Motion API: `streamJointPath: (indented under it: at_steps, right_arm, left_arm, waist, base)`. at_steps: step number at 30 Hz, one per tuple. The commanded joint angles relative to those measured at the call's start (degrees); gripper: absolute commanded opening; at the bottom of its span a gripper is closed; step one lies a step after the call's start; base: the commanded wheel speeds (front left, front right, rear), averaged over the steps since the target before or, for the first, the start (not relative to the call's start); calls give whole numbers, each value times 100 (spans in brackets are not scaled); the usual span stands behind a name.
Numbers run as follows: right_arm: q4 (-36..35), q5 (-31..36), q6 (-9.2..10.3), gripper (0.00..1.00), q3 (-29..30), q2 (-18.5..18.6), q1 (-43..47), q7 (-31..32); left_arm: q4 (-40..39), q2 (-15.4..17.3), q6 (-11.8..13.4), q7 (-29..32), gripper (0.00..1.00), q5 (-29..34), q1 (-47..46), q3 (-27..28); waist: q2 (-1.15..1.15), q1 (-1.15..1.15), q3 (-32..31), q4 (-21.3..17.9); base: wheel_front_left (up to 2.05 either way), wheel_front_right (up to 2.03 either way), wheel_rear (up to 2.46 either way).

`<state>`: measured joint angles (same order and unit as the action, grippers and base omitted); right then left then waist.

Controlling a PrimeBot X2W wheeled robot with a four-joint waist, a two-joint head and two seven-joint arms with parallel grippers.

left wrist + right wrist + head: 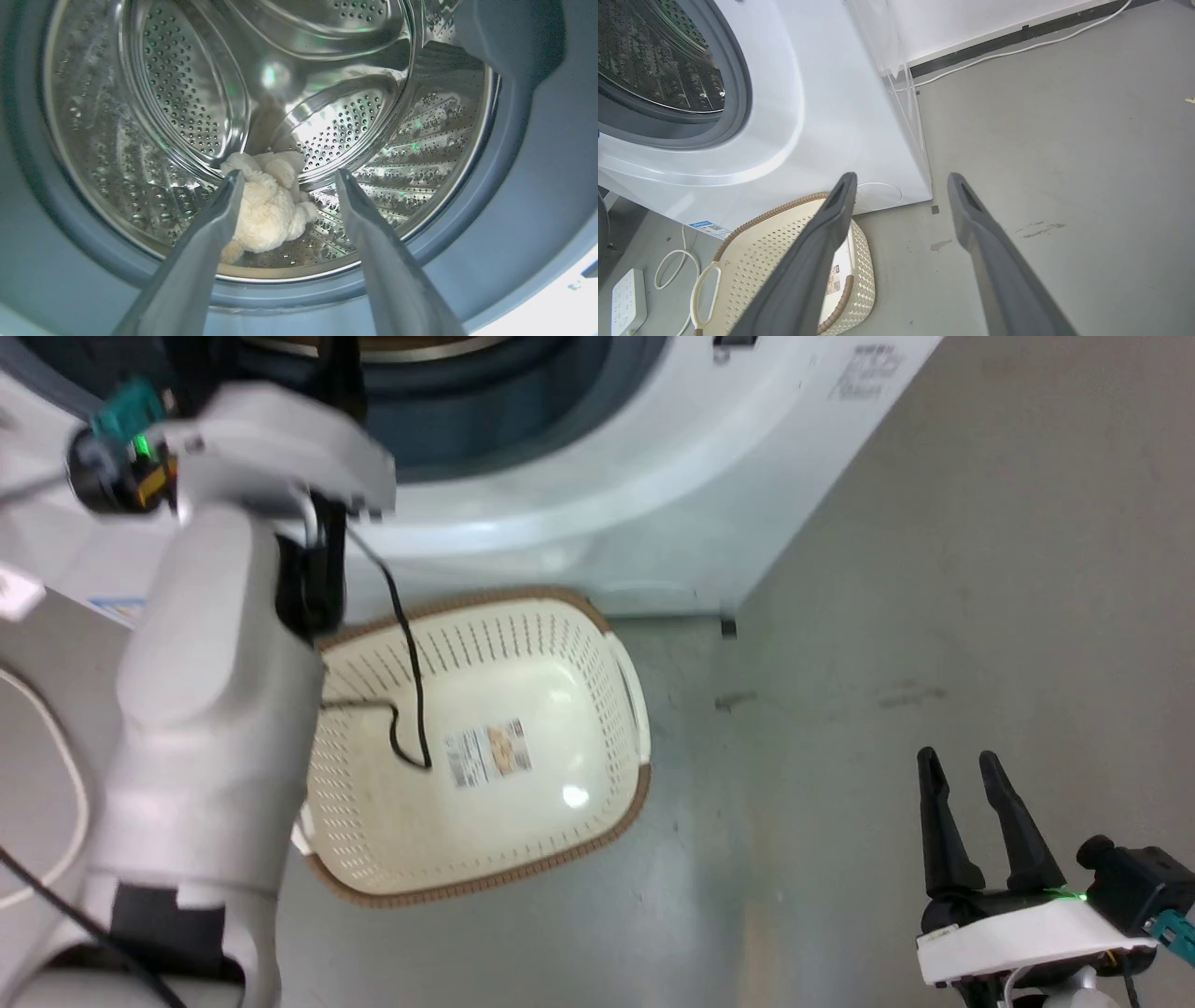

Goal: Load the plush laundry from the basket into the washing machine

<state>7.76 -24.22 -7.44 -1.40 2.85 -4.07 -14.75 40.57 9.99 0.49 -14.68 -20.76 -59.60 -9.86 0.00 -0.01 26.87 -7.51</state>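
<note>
Plush laundry loose at washing machine drum front edge; left gripper released, fingers apart; should back out straight, clearing door seal; basket empty

A plain laundry corner of a utility-type room: a white front-loading washing machine stands on a bare grey floor by a white wall, with a laundry basket and a power strip on the floor.
</note>
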Motion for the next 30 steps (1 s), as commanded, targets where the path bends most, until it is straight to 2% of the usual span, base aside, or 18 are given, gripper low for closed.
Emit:
streamJointPath:
  at_steps: [1,8,20,30]
  right_arm:
    - [37,86,-5,100,39,3,39,-25]
    - [167,287,-5,100,96,3,287,-25]
    - [168,1049,-5,100,116,3,800,61]
    - [-100,1104,-5,100,156,3,1099,279]
  left_arm:
    - [-157,-29,34,-30,100,36,303,76]
    - [-516,-163,32,-31,100,87,1245,238]
    - [-875,-265,70,-31,100,154,2714,360]
    - [-1316,-176,141,-31,100,206,3514,398]
  waist:
    - [0,1,-460,161]
    - [0,1,-1200,287]
    - [0,1,-2438,520]
    - [0,1,-2838,544]
  base:
    - [0,0,0]
    - [0,0,0]
    - [0,0,0]
    - [0,0,0]
